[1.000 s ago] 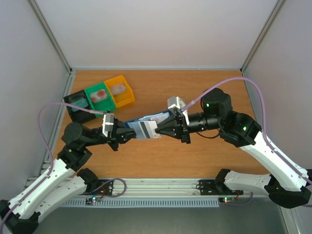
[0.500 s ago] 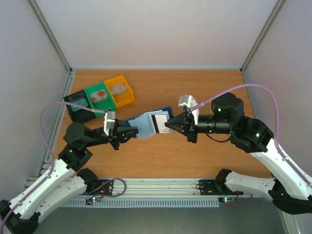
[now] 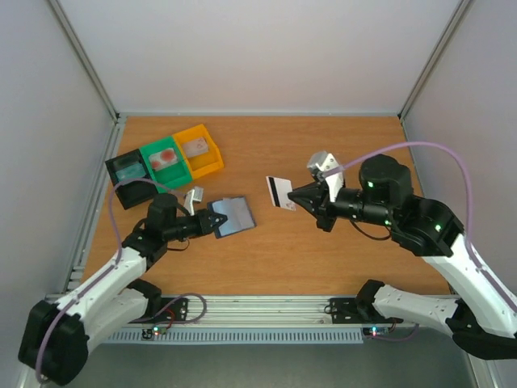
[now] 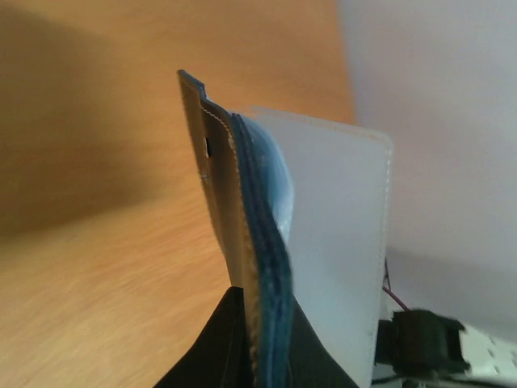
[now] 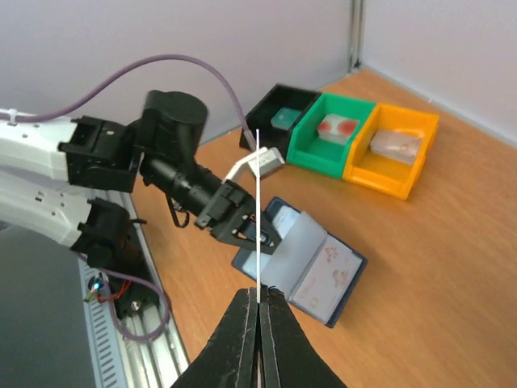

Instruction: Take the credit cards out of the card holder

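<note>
Since a second ago the right gripper (image 3: 292, 196) has drawn back toward 3 o'clock. It holds one credit card (image 3: 279, 191) clenched at its tips, now apart from the card holder (image 3: 233, 215). The left gripper (image 3: 212, 222), stretched low, clamps the open holder's 9 o'clock edge at the table's centre. A row of bins (image 3: 171, 175) stands at 10 o'clock.

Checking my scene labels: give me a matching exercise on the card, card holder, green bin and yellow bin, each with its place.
1 card
2 card holder
3 green bin
4 yellow bin

a in left gripper
b next to black bin
c in right gripper
d just right of green bin

Pairs: 1-c, 2-a, 3-b, 4-d
</note>
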